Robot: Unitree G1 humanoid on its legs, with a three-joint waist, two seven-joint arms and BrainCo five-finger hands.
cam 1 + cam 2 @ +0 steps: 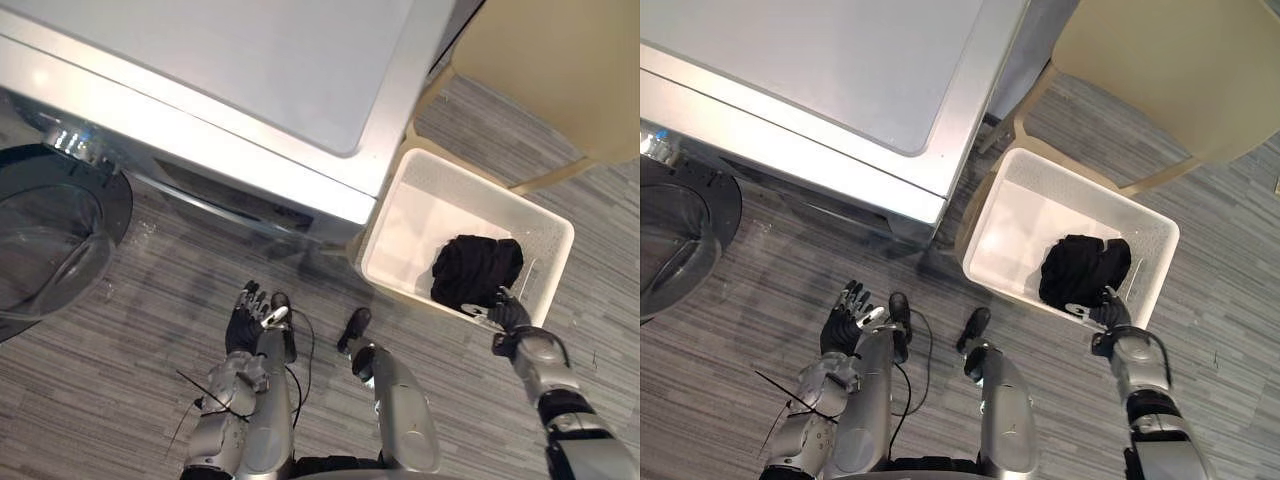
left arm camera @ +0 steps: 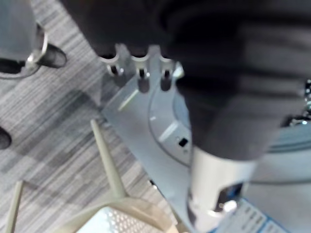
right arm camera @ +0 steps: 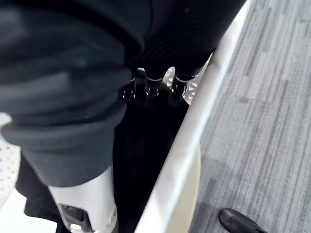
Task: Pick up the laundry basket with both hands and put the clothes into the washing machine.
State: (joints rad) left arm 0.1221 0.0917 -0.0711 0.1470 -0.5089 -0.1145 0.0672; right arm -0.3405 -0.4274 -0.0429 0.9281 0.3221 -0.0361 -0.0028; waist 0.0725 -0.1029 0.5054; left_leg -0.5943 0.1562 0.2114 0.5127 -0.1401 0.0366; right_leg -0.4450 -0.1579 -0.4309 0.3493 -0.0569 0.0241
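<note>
Laundry basket (image 1: 480, 200): white with perforated walls, standing on the seat of a beige chair just beside the front corner of the washing machine (image 1: 230, 70); set in front of the chair's backrest.
Clothes (image 1: 475, 268): black bundle lying inside the basket, bunched toward its near side; rest of the basket's bottom bare.
Washing machine: pale top panel across the upper left; front facing the floor area ahead.
Machine door (image 1: 50, 235): round, dark, swung open at the far left.
Right hand (image 1: 508, 312): reaching over the basket's near rim, right at the edge of the black bundle.
Right fingers (image 3: 151, 87): pointing down into the dark cloth just inside the white rim (image 3: 194, 131), as seen from the right wrist; tips merging with the cloth, but spread, not closed on anything.
Right thumb (image 3: 85, 204): silver, set apart from the fingers, over the cloth.
Left hand (image 1: 245, 322): raised over the floor in front of the machine, well apart from the basket and touching nothing.
Left fingers (image 2: 141, 77): straight and slightly spread, holding nothing; machine corner and a chair leg visible past them.
Task state: basket not lifted, clothes in the basket, none in the drum.
</note>
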